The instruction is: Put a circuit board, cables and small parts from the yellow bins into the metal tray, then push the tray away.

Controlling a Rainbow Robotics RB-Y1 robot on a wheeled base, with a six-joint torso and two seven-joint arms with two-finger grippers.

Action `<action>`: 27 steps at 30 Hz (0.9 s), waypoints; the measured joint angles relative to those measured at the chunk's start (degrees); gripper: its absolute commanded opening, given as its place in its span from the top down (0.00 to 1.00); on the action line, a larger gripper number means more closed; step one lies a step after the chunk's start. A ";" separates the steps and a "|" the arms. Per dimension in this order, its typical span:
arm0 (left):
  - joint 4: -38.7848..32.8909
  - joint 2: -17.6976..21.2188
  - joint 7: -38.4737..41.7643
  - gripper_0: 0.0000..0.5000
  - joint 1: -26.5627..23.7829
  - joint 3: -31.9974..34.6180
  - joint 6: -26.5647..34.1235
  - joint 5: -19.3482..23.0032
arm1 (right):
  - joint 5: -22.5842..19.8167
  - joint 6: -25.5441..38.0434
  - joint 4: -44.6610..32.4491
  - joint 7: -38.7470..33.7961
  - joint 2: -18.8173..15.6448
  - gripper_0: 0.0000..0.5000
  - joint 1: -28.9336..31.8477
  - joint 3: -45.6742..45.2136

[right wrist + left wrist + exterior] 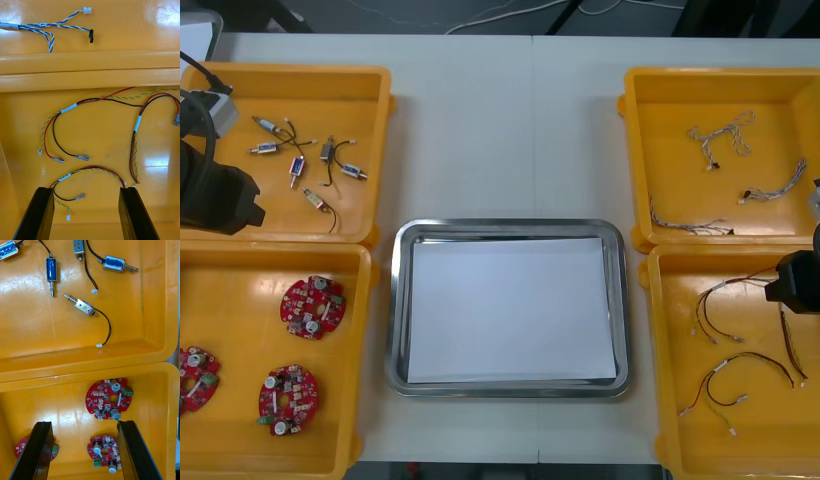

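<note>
Tray [506, 226]: mid-desk [480, 130], between the bins, white inside, nothing loaded yet.
Boards [312, 307]: three, round, red, studded with components, lying flat in near left bin [270, 250]. Left jaws spread above them.
Cables [68, 108]: thin red, black and yellow-green strands, looped and overlapping in near right bin [664, 380]. Right jaws spread above them.
Risks: likely to drag a second cable along if crossing strands get pinched together; liable to slip off a flat board's rim.

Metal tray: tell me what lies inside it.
The metal tray holds only a white sheet, which hides its floor and anything beneath. Left gripper and right gripper hover open over the yellow bins.
</note>
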 measured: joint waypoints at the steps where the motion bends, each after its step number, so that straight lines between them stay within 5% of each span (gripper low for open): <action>1: 0.00 0.00 0.00 0.00 0.00 0.00 0.00 0.00 | 0.00 0.00 0.00 0.00 0.00 0.00 0.00 0.00; 15: 0.00 -0.20 0.00 0.00 2.21 -0.04 0.00 0.24 | -0.04 2.89 -1.43 -0.26 0.35 0.00 0.08 -1.17; 27: 0.00 0.72 0.00 0.00 5.45 1.71 0.00 5.55 | -0.51 2.99 -2.33 -14.37 4.49 0.00 2.77 -1.22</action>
